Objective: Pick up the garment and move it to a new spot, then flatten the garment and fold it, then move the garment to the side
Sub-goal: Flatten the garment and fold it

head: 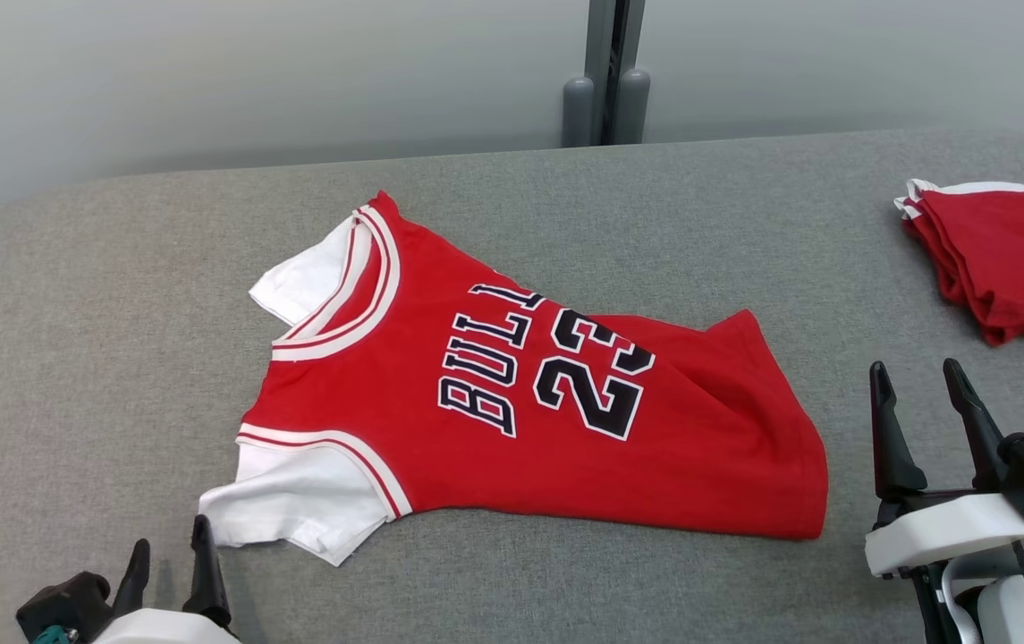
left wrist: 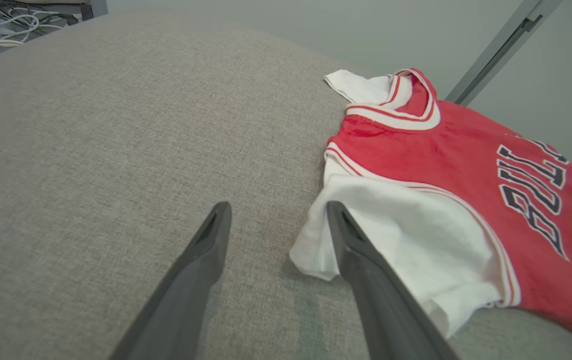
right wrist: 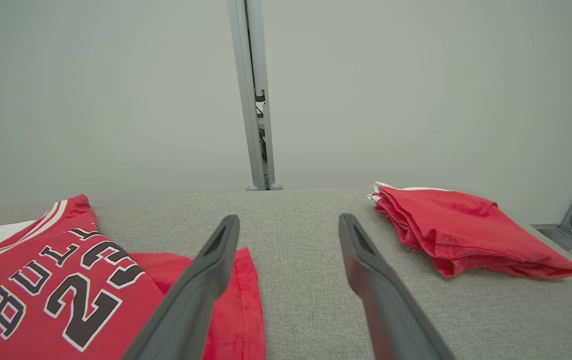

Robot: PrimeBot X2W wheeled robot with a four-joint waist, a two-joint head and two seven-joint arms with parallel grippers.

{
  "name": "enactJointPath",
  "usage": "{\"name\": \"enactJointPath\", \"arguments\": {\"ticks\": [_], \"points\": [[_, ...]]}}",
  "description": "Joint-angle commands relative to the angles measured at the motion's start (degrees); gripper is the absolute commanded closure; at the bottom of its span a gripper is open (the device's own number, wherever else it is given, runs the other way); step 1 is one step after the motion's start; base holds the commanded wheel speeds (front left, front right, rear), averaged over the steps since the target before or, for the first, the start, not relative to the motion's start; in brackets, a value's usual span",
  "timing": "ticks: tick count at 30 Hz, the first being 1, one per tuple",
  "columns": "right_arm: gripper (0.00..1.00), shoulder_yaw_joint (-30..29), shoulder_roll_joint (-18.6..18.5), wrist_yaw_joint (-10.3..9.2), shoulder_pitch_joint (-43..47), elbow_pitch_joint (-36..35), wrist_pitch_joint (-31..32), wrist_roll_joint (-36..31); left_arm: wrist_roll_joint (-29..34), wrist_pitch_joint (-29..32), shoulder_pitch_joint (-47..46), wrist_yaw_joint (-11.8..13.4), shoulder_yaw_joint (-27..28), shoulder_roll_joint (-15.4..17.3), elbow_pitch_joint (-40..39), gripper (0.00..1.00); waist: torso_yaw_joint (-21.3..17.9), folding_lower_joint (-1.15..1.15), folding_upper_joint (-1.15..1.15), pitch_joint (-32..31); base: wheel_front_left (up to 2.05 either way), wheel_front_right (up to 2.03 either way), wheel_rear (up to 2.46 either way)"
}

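Observation:
The garment (head: 512, 394) is a red jersey with white sleeves and dark "BULLS 23" lettering, spread on the grey padded table (head: 118, 295), collar to the left, hem to the right. My left gripper (head: 170, 555) sits at the lower left, open, just short of the near white sleeve (left wrist: 390, 235); in the left wrist view its right finger (left wrist: 365, 260) overlaps the sleeve's edge and nothing lies between the fingers. My right gripper (head: 923, 380) stands open at the lower right, a little right of the hem (right wrist: 236, 295), holding nothing.
A folded stack of red garments (head: 1003, 259) lies at the table's right edge, also seen beyond my right gripper as a red pile (right wrist: 460, 230). A grey wall with a vertical metal post (head: 605, 72) runs behind the table. Bare grey table surface (left wrist: 91, 150) stretches left of the jersey.

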Motion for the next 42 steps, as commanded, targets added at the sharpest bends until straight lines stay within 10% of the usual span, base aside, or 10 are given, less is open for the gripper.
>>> {"name": "enactJointPath", "arguments": {"ticks": [1, 9, 29, 30, 33, 42], "points": [[0.0, -0.3, -0.3, 0.01, 0.6, -0.3, 0.6, -0.4, 0.1, -0.7, -1.2, 0.3, 0.7, 0.9, 0.5, 0.0, 0.5, 0.0, 0.0, -0.5, 0.0, 0.0, 0.0], [0.0, 0.3, -0.4, 0.01, -0.8, 1.1, 5.2, -3.0, 1.4, -2.2, -1.4, -0.7, -0.8, 0.2, -2.2, 0.0, 2.6, 0.0, 0.0, -1.5, 0.0, 0.0, 0.0], [0.01, 20.2, -14.5, 0.01, -13.7, 18.5, 25.4, 7.2, 4.9, -3.5, -3.6, -1.3, -9.4, -4.2, -8.9, 0.0, 10.0, 0.0, 0.0, 2.1, 0.0, 0.0, 0.0], [0.51, 20.7, -14.9, 0.01, -14.2, 19.1, 25.2, 7.7, 4.9, -3.6, -3.6, -1.3, -9.4, -4.3, -8.8, 0.0, 10.3, 0.0, 0.0, 2.3, 0.0, 0.0, 0.0], [1.0, 22.0, -15.2, 0.01, -15.7, 21.0, 24.5, 8.6, 4.7, -3.7, -3.7, -1.4, -9.5, -4.4, -8.6, 0.0, 11.1, 0.0, 0.0, 2.7, 0.0, 0.0, 0.0], [1.0, 23.1, -18.6, 0.0, -23.2, 22.8, 23.6, 10.6, 4.6, -4.0, -4.6, -1.7, -9.8, -4.6, -8.2, 0.0, 12.4, 0.0, 0.0, 4.4, 0.0, 0.0, 0.0]]}}
